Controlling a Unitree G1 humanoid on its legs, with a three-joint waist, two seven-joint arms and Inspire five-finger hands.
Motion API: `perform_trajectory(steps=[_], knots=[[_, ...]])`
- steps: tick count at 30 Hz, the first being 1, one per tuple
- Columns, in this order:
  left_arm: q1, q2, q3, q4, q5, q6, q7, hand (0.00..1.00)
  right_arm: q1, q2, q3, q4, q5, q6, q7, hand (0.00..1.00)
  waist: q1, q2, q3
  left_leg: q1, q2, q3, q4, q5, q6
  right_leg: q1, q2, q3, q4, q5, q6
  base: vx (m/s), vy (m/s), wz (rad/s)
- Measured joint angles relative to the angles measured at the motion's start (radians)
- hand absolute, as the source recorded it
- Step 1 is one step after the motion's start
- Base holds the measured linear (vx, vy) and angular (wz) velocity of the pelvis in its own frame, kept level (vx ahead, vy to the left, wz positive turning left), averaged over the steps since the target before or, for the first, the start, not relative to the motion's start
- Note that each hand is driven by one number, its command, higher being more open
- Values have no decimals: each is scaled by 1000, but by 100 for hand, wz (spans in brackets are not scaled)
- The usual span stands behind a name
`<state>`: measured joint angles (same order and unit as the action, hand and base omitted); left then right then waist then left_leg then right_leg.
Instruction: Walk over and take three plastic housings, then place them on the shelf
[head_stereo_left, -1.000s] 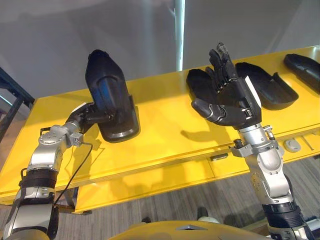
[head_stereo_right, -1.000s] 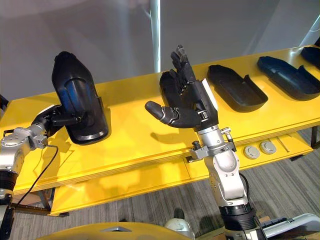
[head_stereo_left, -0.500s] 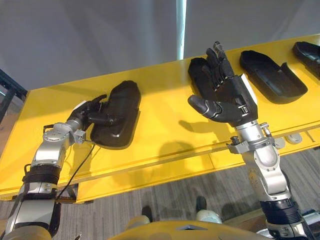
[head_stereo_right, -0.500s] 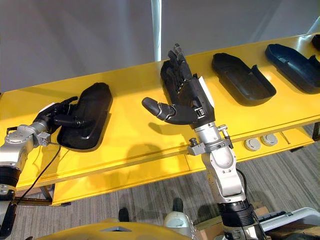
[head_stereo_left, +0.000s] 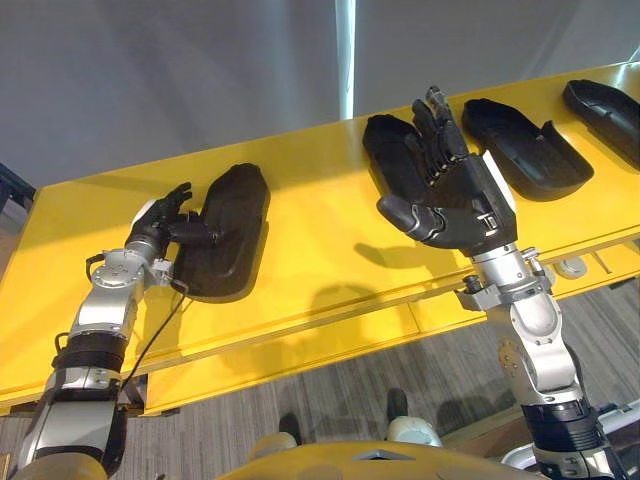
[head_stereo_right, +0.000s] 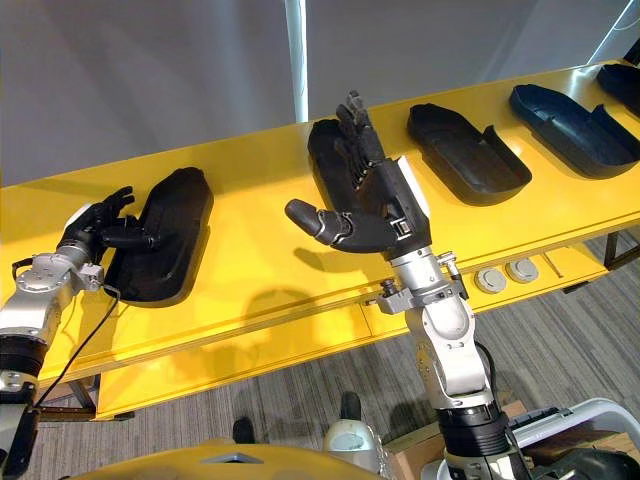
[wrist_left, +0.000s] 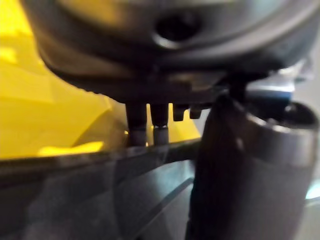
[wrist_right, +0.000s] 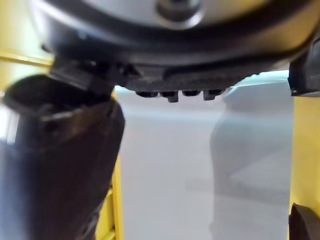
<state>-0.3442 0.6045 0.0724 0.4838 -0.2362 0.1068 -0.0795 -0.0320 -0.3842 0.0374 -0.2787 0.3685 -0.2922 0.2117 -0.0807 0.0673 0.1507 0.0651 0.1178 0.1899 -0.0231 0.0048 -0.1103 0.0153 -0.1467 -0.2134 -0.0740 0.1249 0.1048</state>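
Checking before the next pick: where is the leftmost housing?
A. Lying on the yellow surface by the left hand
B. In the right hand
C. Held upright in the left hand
A: the leftmost housing lies flat on the yellow surface, the left hand open at its edge.

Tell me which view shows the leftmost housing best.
Left eye view: the whole housing lies flat on the yellow shelf, with the left hand at its edge. Right eye view shows the same, nearer the picture's side. Left wrist view catches part of its rim, very close.
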Motion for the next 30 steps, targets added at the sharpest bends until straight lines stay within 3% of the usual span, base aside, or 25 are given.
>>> perform_trajectory(steps=[2, 7, 14, 17, 21, 26, 30], knots=[[43, -63, 48, -99, -7, -2, 92, 100, 8, 27, -1, 0, -8, -22, -3, 100, 2, -3, 0, 1, 1, 0, -1, 0, -1, 0, 1, 0, -1, 0, 0, 0, 0, 0], [73, -155, 67, -270, -32, -29, 221, 100, 17, 55, 3, 0, -12, -54, -24, 100, 19, -11, -2, 20, 2, 0, -11, -1, -1, 18, 2, -6, -2, 0, 0, 0, 0, 0], [73, -183, 142, -471, -24, -200, 383, 100, 17, 77, 17, 1, -48, -72, -68, 100, 24, -19, -7, 35, 2, -5, -15, 0, -1, 39, 1, -20, -3, -1, -1, -21, 4, 2], [74, -213, 164, -552, -28, -259, 407, 100, 17, 78, 28, 11, -50, -72, -64, 100, 31, -22, -31, 37, 2, -9, -16, 1, -1, 40, 1, -29, -3, -1, -1, -4, 0, 3], [93, -235, 167, -667, -27, -289, 405, 100, 17, 77, 55, 11, -105, -71, -31, 100, 44, -32, -50, 44, 1, -10, -16, 1, -1, 48, -1, -33, -3, -1, -1, -8, 2, 0], [223, -257, 196, -753, -25, -304, 395, 100, 15, 72, 154, 11, -138, -61, 75, 100, 54, -36, -86, 39, -1, -33, -19, 3, -2, 58, -3, -59, -5, -6, -6, -23, 1, 13], [339, -301, 256, -767, -31, -304, 358, 100, 16, 67, 270, 9, -188, -26, 152, 100, 81, -46, -106, 28, 1, -44, -30, 5, -3, 54, -2, -81, -10, -11, -11, -22, -8, 13]])
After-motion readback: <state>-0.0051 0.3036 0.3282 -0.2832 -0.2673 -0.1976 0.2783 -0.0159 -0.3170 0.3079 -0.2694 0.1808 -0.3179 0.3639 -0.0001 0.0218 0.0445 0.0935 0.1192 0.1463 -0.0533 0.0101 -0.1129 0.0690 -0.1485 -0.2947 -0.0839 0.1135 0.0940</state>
